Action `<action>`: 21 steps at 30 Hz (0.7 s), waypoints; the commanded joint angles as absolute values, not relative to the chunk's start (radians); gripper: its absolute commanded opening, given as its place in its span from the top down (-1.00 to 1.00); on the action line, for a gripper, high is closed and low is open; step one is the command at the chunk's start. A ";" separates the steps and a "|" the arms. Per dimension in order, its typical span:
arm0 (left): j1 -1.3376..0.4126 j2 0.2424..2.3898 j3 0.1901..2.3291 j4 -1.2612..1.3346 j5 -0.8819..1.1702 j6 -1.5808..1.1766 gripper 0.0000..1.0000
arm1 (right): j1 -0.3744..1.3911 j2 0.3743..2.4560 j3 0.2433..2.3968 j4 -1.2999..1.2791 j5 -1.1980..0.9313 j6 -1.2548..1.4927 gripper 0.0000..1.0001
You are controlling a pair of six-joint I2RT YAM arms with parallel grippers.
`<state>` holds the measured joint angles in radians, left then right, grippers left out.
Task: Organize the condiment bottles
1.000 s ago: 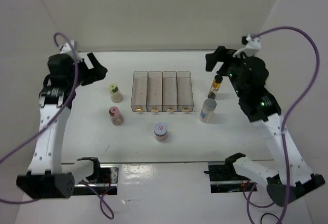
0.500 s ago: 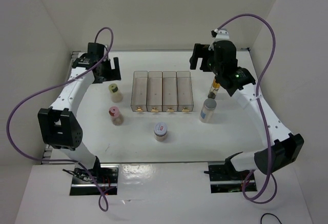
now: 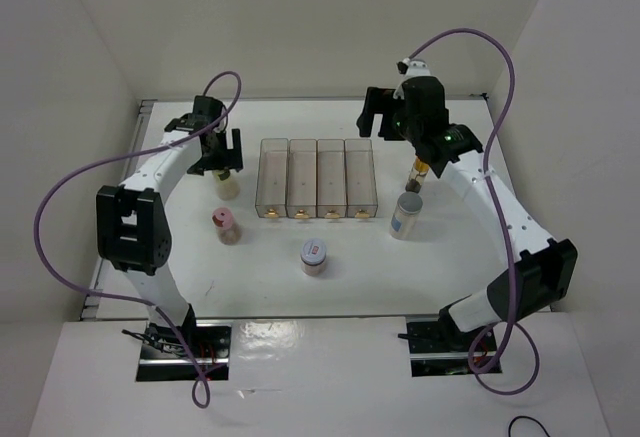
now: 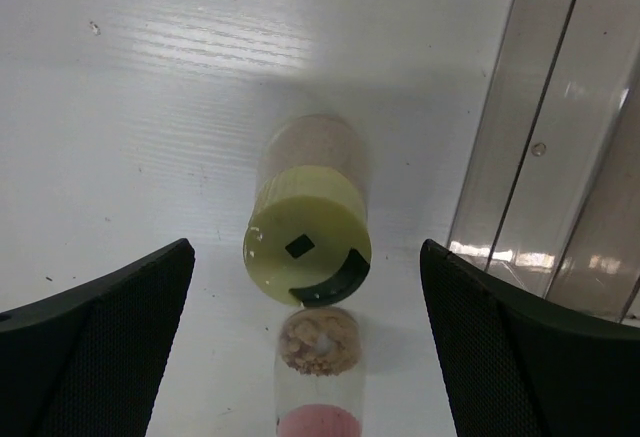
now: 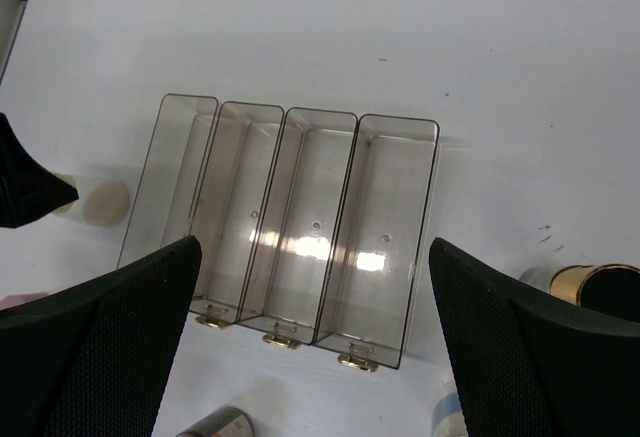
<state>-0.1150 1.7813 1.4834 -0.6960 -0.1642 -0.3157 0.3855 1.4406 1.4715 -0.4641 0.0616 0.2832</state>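
left gripper (image 3: 218, 155): jaws spread wide and holding nothing. It hangs right over the yellow-lidded jar (image 4: 307, 247), with one finger on each side, both apart from it.
yellow-lidded jar: upright on the white table (image 3: 380, 282), just left of the clear four-compartment rack (image 3: 318, 179). The lid shows a small black square and a dark crescent, no words.
pink-lidded jar (image 3: 226, 225): upright, nearer the arm bases than the yellow one, left of the rack's near end.
jar with white-red labelled lid (image 3: 314, 254): upright in front of the rack and apart from it. The label's print is too small to read.
grey-white capped cylinder (image 3: 405, 215): upright by the rack's near right corner.
slim black-capped amber bottle (image 3: 419, 172): upright, right of the rack, just behind the cylinder.
right gripper (image 3: 382, 119): jaws wide apart, empty — raised above the rack's far right end.
rack: four long compartments side by side, with small brass-coloured fittings at the near ends. No lettering can be made out.
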 commanded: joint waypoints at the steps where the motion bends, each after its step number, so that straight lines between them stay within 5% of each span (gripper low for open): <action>1: -0.115 1.822 1.479 -0.655 -0.183 -0.307 -0.99 | 0.400 1.462 1.500 -0.436 0.040 0.296 -0.97; 21: -0.115 1.855 1.486 -0.657 -0.163 -0.316 -0.50 | 0.400 1.489 1.519 -0.425 0.069 0.267 -0.97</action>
